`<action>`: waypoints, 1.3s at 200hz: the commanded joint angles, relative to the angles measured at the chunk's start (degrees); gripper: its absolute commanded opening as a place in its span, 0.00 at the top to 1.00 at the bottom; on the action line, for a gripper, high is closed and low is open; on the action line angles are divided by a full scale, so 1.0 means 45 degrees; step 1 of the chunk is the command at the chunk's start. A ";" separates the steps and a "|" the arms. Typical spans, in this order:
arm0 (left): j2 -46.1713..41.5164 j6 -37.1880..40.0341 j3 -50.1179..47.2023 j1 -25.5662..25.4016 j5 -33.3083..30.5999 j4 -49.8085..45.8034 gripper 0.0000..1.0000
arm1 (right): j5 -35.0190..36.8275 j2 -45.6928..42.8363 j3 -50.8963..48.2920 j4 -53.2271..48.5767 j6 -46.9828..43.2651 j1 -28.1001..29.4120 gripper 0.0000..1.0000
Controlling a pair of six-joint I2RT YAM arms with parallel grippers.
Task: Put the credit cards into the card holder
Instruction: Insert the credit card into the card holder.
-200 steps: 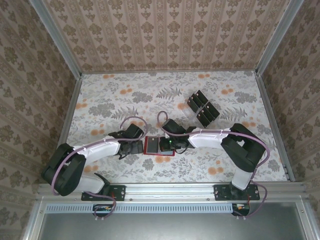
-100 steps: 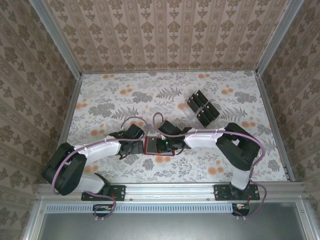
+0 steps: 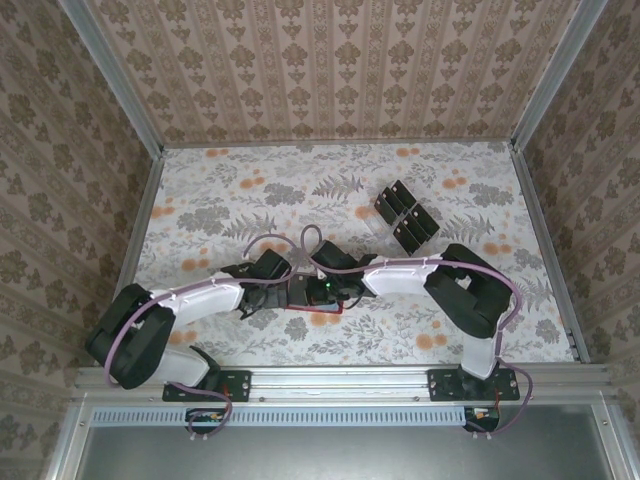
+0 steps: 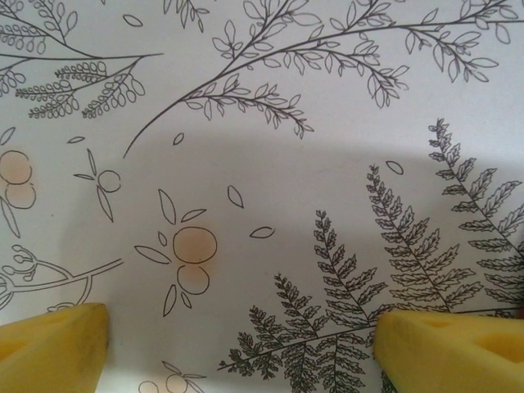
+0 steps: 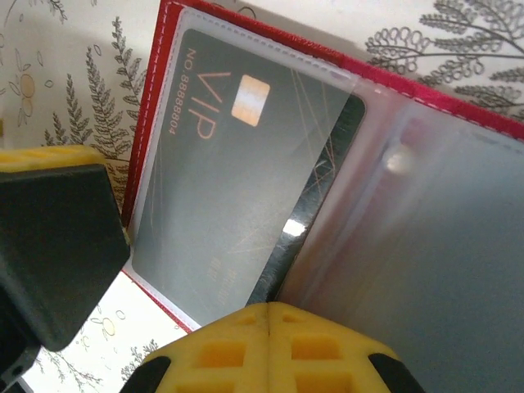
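The red card holder (image 5: 160, 74) lies open on the table, its red edge (image 3: 312, 311) showing between the two arms. One black credit card (image 5: 205, 180) marked VIP sits in the left clear sleeve, with a dark edge poking out on the right. My right gripper (image 5: 270, 321) is shut, pads pressed together, tip against that card's near edge. My left gripper (image 4: 246, 352) is open just left of the holder, with only tablecloth between its yellow pads (image 4: 49, 348). One of its fingers (image 5: 53, 233) stands at the holder's left edge. More credit cards (image 3: 406, 214) stand at the back right.
The spare cards stand upright in a clear tray (image 3: 384, 226) behind the right arm. The flowered tablecloth (image 3: 220, 190) is bordered by patterned walls. Both arm bases sit on the metal rail (image 3: 330, 385) at the near edge.
The right arm has slid left over the card holder, covering more of it. The left arm has stayed in place, still open.
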 commanded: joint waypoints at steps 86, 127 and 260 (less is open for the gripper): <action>-0.0849 -0.0417 -0.0484 0.0009 0.0872 0.0825 0.00 | 0.0608 -0.1453 -0.0461 -0.0510 0.0030 -0.0111 1.00; -0.2120 -0.0076 -0.0266 0.0689 0.0303 -0.0101 0.00 | 0.0595 -0.1378 -0.0577 -0.0589 -0.0021 -0.0245 1.00; -0.0648 0.0548 -0.0362 0.1248 0.0668 0.0479 0.00 | 0.0065 0.0131 0.0386 -0.0185 0.0130 -0.0199 1.00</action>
